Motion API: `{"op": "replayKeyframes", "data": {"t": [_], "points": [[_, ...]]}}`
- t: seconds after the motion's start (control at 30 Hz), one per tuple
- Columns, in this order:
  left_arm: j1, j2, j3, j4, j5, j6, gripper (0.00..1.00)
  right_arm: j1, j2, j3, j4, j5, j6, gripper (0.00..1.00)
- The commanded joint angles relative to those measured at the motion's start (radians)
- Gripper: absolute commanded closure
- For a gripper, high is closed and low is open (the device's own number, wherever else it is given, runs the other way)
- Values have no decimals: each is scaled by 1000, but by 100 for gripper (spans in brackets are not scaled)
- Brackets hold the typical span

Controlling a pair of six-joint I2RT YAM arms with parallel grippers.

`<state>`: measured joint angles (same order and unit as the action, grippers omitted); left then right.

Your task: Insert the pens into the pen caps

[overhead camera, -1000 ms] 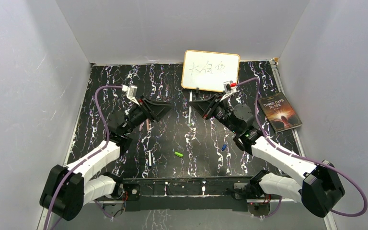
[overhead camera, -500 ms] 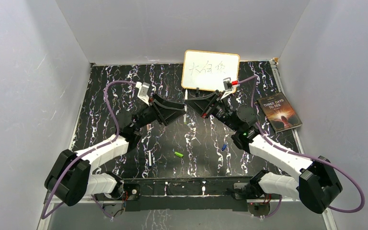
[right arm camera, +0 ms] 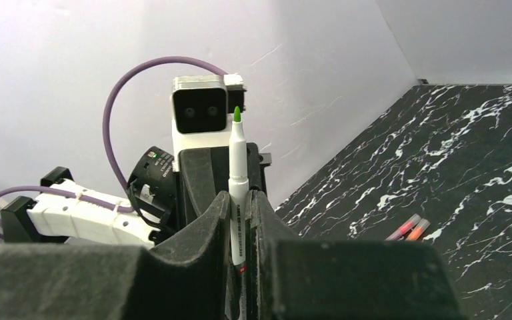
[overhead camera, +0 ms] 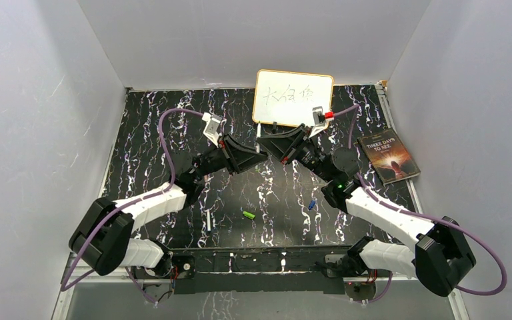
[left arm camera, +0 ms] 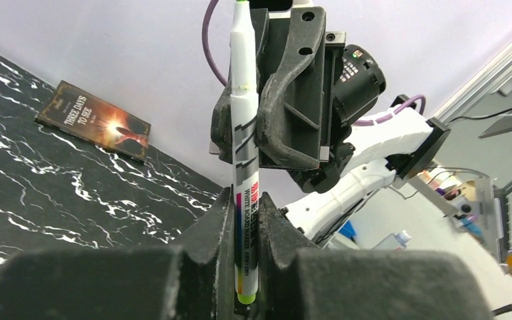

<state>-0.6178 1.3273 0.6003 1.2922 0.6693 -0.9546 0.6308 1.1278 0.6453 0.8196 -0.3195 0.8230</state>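
- The left gripper point(left arm camera: 243, 223) is clamped on a white pen point(left arm camera: 243, 157). Its fingers press on the lower barrel at the bottom centre of the left wrist view.
- The right gripper point(right arm camera: 239, 207) grips the same pen. In the left wrist view its dark fingers close on the barrel higher up.
- The pen stands upright in both wrist views, with its bare green tip at the top.
- In the top view the two grippers meet nose to nose near the centre of the frame. They sit just below the whiteboard point(overhead camera: 293, 98) and above the black marbled table point(overhead camera: 147, 133).
- A green pen cap point(overhead camera: 249, 215) lies on the table in the lower middle of the top view, apart from both grippers.
- A blue pen cap point(overhead camera: 312, 205) lies to its right, near the right arm.
- A second white pen point(overhead camera: 208, 220) lies left of the green cap.
- A pink pen point(right arm camera: 403, 227) and an orange pen point(right arm camera: 418, 230) lie side by side at the lower right of the right wrist view.
- A book point(overhead camera: 390, 157) lies at the table's right edge.
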Motion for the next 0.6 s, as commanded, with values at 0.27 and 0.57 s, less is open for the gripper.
{"op": "replayKeyframes", "data": {"t": [0.27, 0.57], "points": [[-5, -134, 179, -556, 40, 393, 100, -2, -65, 129, -202, 17, -203, 72], [-5, -158, 314, -968, 129, 660, 100, -1, -64, 168, -286, 8, -279, 73]]}}
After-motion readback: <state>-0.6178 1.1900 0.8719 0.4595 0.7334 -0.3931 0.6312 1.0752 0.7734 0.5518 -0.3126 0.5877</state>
